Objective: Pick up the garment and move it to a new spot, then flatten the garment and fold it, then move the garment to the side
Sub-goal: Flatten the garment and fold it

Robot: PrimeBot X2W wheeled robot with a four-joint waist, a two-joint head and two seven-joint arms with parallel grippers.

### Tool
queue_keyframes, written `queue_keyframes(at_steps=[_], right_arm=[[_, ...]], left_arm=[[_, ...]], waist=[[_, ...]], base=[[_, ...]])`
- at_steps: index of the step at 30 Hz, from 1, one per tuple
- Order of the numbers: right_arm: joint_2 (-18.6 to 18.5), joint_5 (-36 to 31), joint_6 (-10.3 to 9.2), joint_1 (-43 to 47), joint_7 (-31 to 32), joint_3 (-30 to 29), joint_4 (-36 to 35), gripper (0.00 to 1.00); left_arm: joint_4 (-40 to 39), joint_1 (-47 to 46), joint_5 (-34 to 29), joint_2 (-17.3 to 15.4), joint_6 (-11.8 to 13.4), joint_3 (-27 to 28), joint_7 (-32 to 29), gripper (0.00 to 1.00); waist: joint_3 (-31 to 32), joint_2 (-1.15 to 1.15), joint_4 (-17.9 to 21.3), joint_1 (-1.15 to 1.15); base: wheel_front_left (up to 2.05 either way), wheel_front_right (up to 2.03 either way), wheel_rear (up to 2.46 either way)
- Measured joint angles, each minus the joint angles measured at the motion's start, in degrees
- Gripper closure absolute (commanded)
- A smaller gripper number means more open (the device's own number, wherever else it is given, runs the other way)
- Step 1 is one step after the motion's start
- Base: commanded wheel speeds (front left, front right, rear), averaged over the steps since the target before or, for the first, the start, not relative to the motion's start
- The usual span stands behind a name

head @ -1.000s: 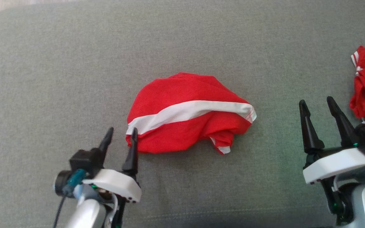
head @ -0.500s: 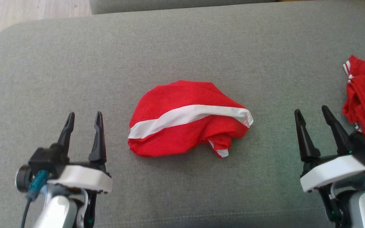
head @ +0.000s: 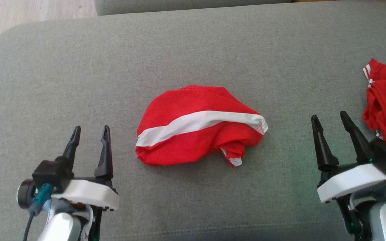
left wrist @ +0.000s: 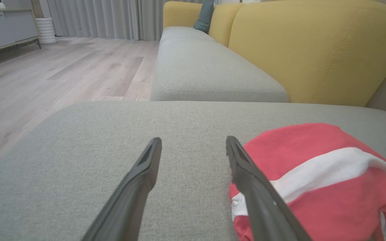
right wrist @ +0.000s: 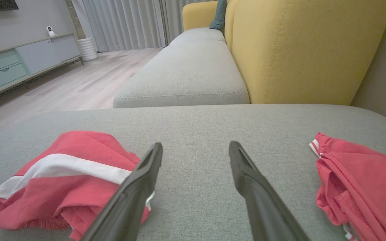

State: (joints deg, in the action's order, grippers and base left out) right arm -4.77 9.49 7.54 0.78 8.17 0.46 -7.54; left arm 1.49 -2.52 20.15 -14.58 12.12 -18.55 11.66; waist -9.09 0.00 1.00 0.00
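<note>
Red with a white band across it: found the garment (head: 193, 134) bunched in a loose mound at the middle of the grey sofa cushion (head: 193, 50), neither flattened nor folded, touched by nothing. Had the left claw (head: 91, 129) at the mound's left edge a second earlier, one fingertip against the cloth or just beside it; pulled it away to the left within half a second and left it there, near but apart, fingers spread wide, empty. Kept the right claw (head: 328, 115) in place well off to the right, likewise wide open and holding nothing, near a second red garment (head: 385, 100) at the cushion's right edge. Tilted the head camera too, bringing a strip of wood floor (head: 28, 10) into the top left corner; no true shift of the mound. Judged it a retreat, not a grasp: flattening and folding still to do.
</note>
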Motion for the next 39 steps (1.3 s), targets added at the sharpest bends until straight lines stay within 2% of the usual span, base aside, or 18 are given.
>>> queue_keyframes(at_steps=[3,6,12,13,17,22,23,24,25,26,34,39], right_arm=[[0.0,0.0,0.0,0.0,0.0,0.0,0.0,0.0],[0.0,0.0,0.0,0.0,0.0,-0.1,0.0,0.0],[0.1,0.0,0.0,-0.2,0.5,0.6,-0.1,0.0],[0.1,0.0,0.0,-0.2,0.5,0.9,0.0,0.0],[0.2,0.0,0.0,-0.2,0.4,1.1,0.1,0.0],[0.2,0.0,0.0,-0.3,0.4,1.1,0.3,0.0],[0.2,0.0,0.0,-0.3,0.4,1.1,0.3,0.0],[0.2,0.0,0.0,-0.3,0.4,1.1,0.4,0.0],[0.2,0.0,0.0,-0.4,0.4,1.1,0.5,0.0],[0.2,0.0,0.0,-0.5,0.4,1.1,0.5,0.0],[0.1,0.4,0.0,-0.9,1.0,1.6,2.6,0.0],[-2.1,2.8,0.0,-2.5,3.3,6.4,7.5,0.0]], left_arm=[[0.1,-0.2,0.0,-0.5,-0.5,-0.8,-0.5,0.0],[0.6,-1.9,0.0,-1.1,-2.9,-2.8,-2.4,0.0],[5.1,-9.5,3.9,-0.7,-8.4,-6.8,-14.0,0.0],[7.2,-10.5,5.0,-0.6,-8.7,-7.0,-17.2,0.0],[9.5,-10.8,7.1,-0.3,-9.2,-7.3,-22.1,0.0],[10.4,-11.0,8.2,-0.3,-9.7,-7.7,-24.1,0.0],[10.6,-11.2,8.4,-0.3,-9.8,-7.7,-24.2,0.2],[11.1,-11.5,8.4,-0.3,-10.1,-7.7,-24.5,0.6],[11.4,-11.9,8.4,-0.3,-10.2,-7.7,-24.7,0.89],[11.5,-12.2,8.5,-0.3,-10.2,-7.7,-24.7,1.0],[12.2,-13.1,8.8,-0.3,-10.8,-7.9,-22.7,1.0],[12.2,-13.1,8.7,-0.3,-10.8,-8.4,-22.1,1.0]], waist=[[-0.3,0.0,0.0,0.0],[-0.9,0.0,-0.3,0.0],[-2.5,0.0,-0.5,0.0],[-2.9,0.0,-0.4,0.0],[-3.4,0.0,0.1,0.0],[-4.0,0.0,0.5,0.0],[-4.1,0.0,0.6,0.0],[-4.3,0.0,0.7,0.0],[-4.4,0.0,0.7,0.0],[-4.5,0.0,0.8,0.0],[-4.6,0.0,1.0,0.0],[-4.6,0.0,0.4,0.0]], base=[[0.0,0.0,0.0],[0.0,0.0,0.0],[0.0,0.0,0.0],[0.0,0.0,0.0],[0.0,0.0,0.0],[0.0,0.0,0.0],[0.0,0.0,0.0],[0.0,0.0,0.0],[0.0,0.0,0.0],[0.0,0.0,0.0],[0.0,0.0,0.0],[0.0,0.0,0.0]])
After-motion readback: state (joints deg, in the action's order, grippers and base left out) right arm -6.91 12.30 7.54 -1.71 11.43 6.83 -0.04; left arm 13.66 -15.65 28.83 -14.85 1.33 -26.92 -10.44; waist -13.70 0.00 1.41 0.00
